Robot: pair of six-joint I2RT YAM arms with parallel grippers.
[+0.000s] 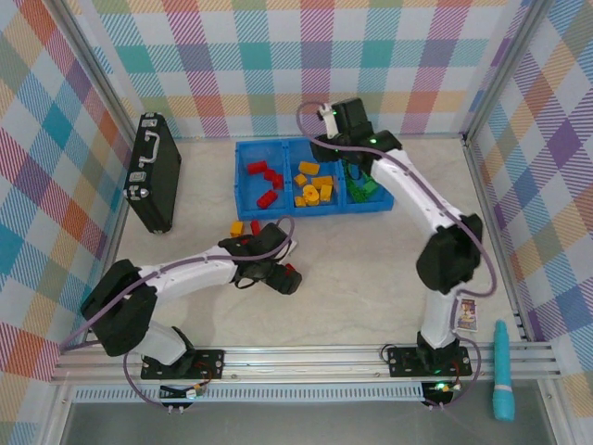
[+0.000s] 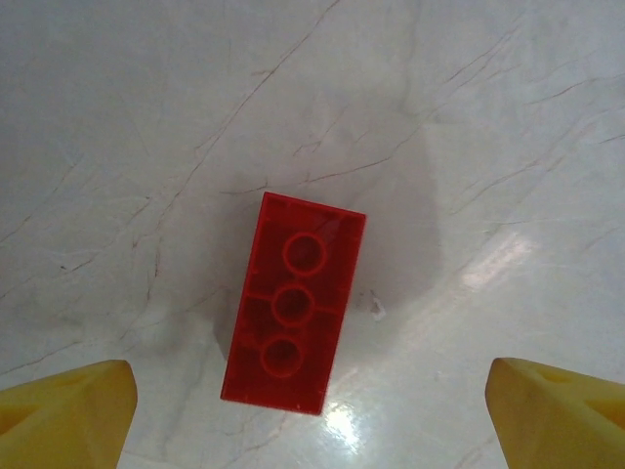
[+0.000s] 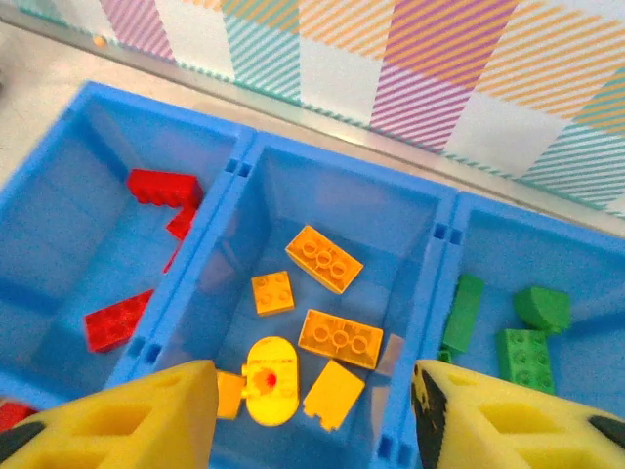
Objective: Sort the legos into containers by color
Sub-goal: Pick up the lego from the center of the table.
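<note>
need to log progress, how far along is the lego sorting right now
Mostly done: the blue bin holds red legos left, orange legos middle, green legos right. In hand: nothing gripped; the open left pincer straddles a red brick on the table, the open right pincer hangs empty over the orange compartment. Left: that brick, plus an orange brick and two other red ones lying loose.

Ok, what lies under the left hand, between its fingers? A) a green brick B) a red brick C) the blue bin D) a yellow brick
B: a red brick lies on the table, between the fingers of the open left hand and clear of both.
</note>
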